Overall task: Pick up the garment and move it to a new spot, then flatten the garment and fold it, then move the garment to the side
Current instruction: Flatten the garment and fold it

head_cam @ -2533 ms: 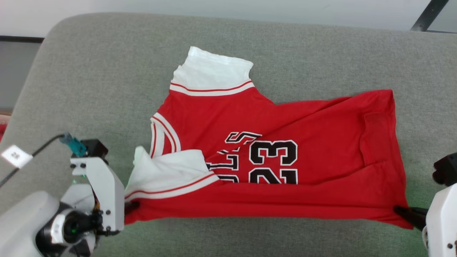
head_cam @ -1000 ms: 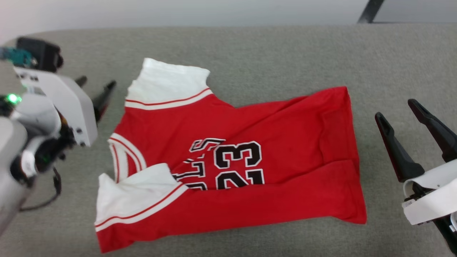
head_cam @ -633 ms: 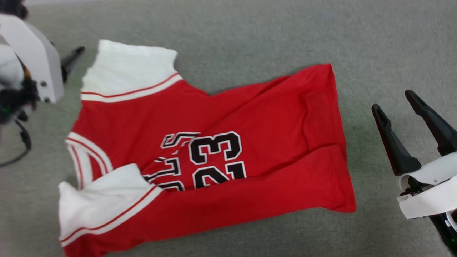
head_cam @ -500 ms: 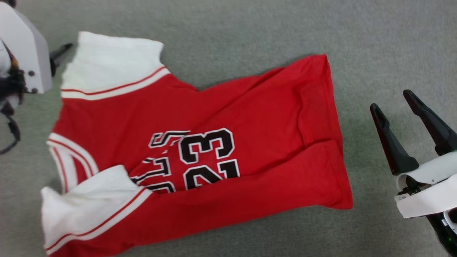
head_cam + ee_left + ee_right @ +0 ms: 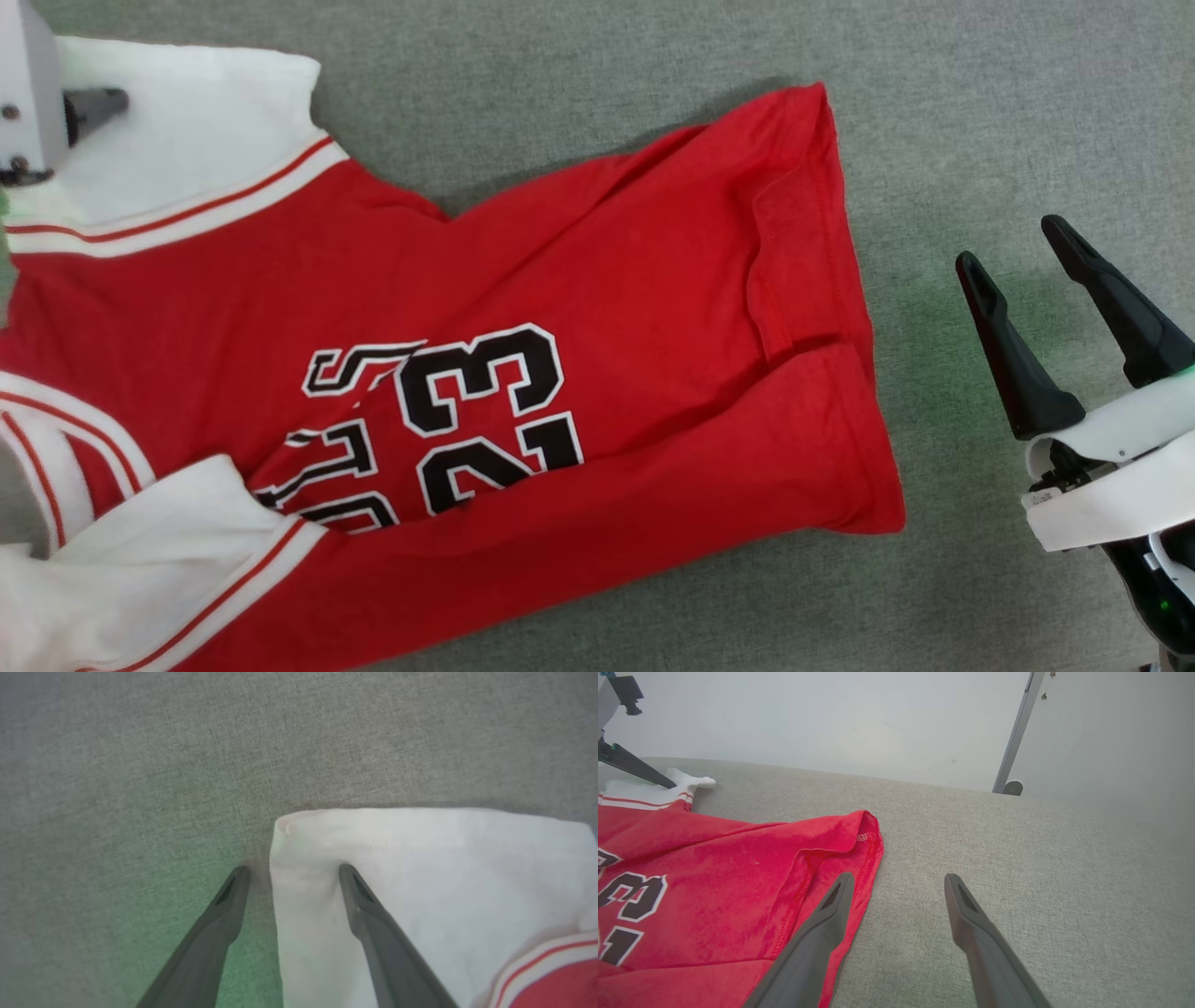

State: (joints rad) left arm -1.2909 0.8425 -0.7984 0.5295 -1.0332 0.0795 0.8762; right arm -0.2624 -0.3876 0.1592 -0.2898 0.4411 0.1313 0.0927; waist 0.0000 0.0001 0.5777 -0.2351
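The garment (image 5: 579,280), a red jersey with white sleeves and a black "23", lies partly folded on the grey surface, its near edge doubled over. In the left wrist view my left gripper (image 5: 293,870) is open and straddles the corner of the far white sleeve (image 5: 420,882). One finger lies over the sleeve, the other over bare fabric. One of its fingers (image 5: 93,101) shows at the head view's top left. My right gripper (image 5: 1013,247) hovers open to the right of the red hem. In its own view (image 5: 900,877) the left finger overlaps the hem (image 5: 864,858).
The grey upholstered surface (image 5: 560,56) stretches beyond the garment on all sides. Past its far edge are a pale wall and a slanted metal pole (image 5: 1013,742). The left arm's finger (image 5: 635,767) reaches in over the far sleeve.
Both grippers were at the garment's near folded edge and now stand open away from it. The left one has come onto the far sleeve. The head camera has closed in and shifted right.
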